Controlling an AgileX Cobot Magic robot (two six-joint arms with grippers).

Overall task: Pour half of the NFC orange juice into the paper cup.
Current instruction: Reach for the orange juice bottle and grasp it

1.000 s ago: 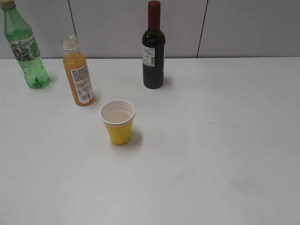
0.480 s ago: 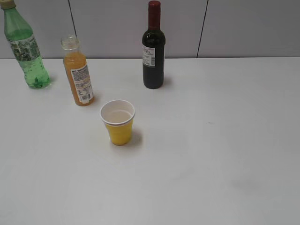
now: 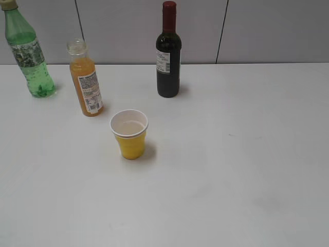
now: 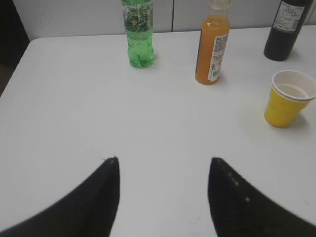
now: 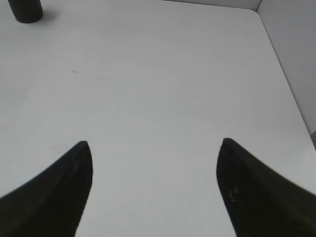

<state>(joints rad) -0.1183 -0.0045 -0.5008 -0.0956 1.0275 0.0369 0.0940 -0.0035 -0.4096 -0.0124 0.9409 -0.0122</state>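
Observation:
The NFC orange juice [image 3: 86,85] is a slim clear bottle of orange liquid with a white label and no cap; it stands upright at the back left, and shows in the left wrist view [image 4: 211,49]. The yellow paper cup [image 3: 129,135] stands upright in front of it, white inside; it shows in the left wrist view [image 4: 287,98]. My left gripper [image 4: 163,163] is open and empty, well short of the bottle. My right gripper [image 5: 154,145] is open and empty over bare table. Neither gripper shows in the exterior view.
A green plastic bottle [image 3: 28,51] stands at the far back left, also in the left wrist view [image 4: 138,32]. A dark wine bottle [image 3: 168,54] with a red cap stands behind the cup; its base shows in the right wrist view [image 5: 25,10]. The white table's right edge [image 5: 286,84] is near.

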